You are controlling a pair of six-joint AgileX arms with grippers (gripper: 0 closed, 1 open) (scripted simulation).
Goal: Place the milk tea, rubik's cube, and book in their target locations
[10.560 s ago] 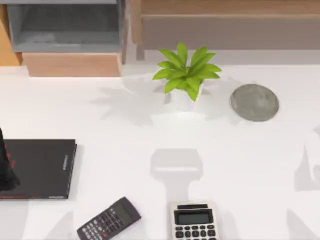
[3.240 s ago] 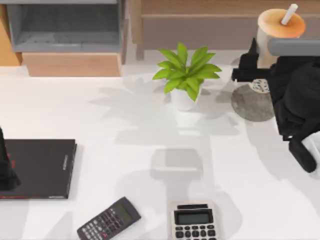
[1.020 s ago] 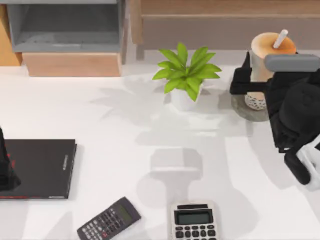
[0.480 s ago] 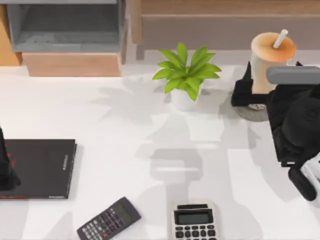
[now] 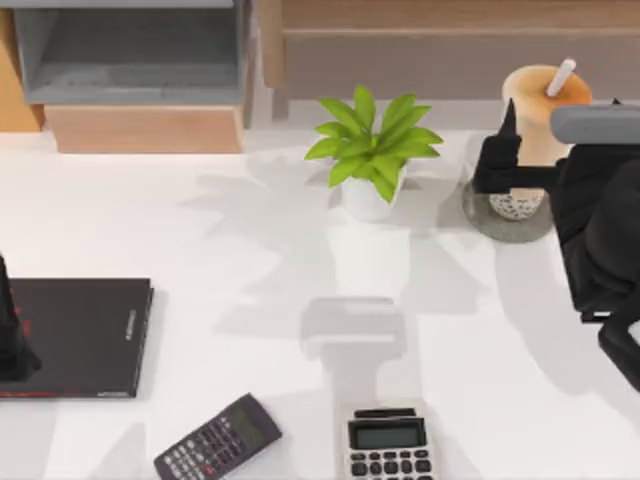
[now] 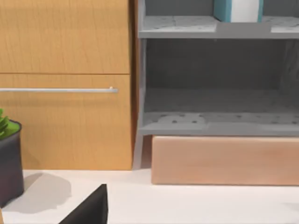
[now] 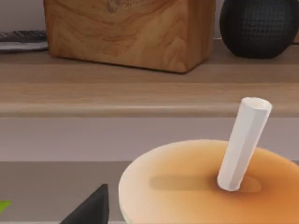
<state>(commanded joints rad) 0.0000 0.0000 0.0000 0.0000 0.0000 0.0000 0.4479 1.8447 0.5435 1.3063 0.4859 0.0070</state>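
Since half a second ago the right claw [image 5: 523, 170] is sliding back toward the right edge of the bench [image 5: 300, 260], and the milk tea [image 5: 535, 130] is now showing its pearl-filled base sitting on the grey coaster [image 5: 480, 215], upright, straw [image 5: 560, 78] leaning slightly. One dark finger is sitting on the cup's left side, but I cannot tell whether the claw is pinching the cup or has let go. From the right wrist view the cup's lid [image 7: 210, 186] and white straw [image 7: 243, 144] are sitting very close under the camera, with a wooden block [image 7: 126, 32] and a dark textured ball [image 7: 259, 25] on the shelf [image 7: 140, 93] behind.

Just left of the coaster, the green plant [image 5: 372, 150] in its white pot is standing near the cup. Well apart, at the left edge, the flat black book [image 5: 85, 335] is lying on the bench, and the left arm [image 5: 12, 340] is parking over its left end; its claw's state I cannot tell. Along the near edge a dark calculator [image 5: 218, 438] is lying tilted, with a pale calculator [image 5: 388, 440] beside it.

In the left wrist view a teal-and-white box [image 6: 237, 10] is standing on the upper shelf [image 6: 215, 28] of a grey cubby, next to a wooden cabinet [image 6: 65, 84].
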